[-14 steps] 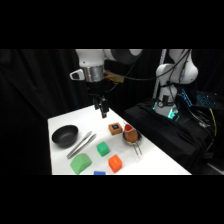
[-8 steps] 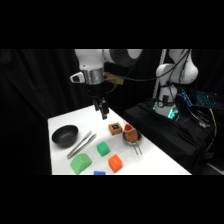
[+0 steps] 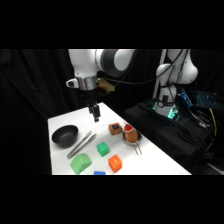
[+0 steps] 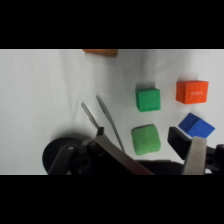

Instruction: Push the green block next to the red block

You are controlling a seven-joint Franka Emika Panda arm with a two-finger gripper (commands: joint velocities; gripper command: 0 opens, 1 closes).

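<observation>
approach calls for the gripper (image 3: 96, 118) to drop behind the green block (image 3: 102, 148), on its face away from the red block (image 3: 115, 163), then nudge it over gently. green block rests mid-table, at six o'clock below the raised gripper, well apart; the gripper is holding nothing.

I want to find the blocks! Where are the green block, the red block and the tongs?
green block (image 4: 148, 98), wrist view, top face.
red block (image 4: 192, 91), wrist view, top face.
tongs (image 3: 82, 144), side view, middle of the arms.
</observation>
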